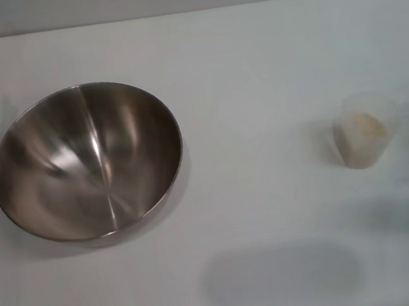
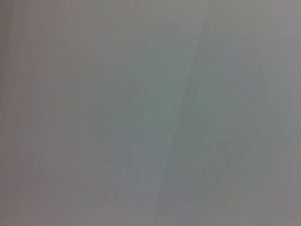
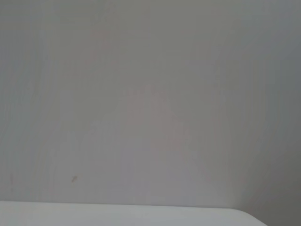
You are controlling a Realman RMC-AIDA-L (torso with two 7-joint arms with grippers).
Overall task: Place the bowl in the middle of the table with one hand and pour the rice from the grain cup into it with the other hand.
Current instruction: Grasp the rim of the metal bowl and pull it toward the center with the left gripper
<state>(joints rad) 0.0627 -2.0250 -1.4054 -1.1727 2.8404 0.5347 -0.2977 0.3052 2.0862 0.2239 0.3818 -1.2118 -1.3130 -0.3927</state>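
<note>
Bowl: the bowl (image 1: 87,160) is seen at nine o'clock on the table (image 1: 254,66), upright, its inside bare.
Grain cup: the grain cup (image 1: 365,132) is stood upright at three o'clock, well apart from the bowl.
Rice: the rice (image 1: 364,129) is held inside the cup.
Grippers: neither is shown; finger state cannot be told.
</note>
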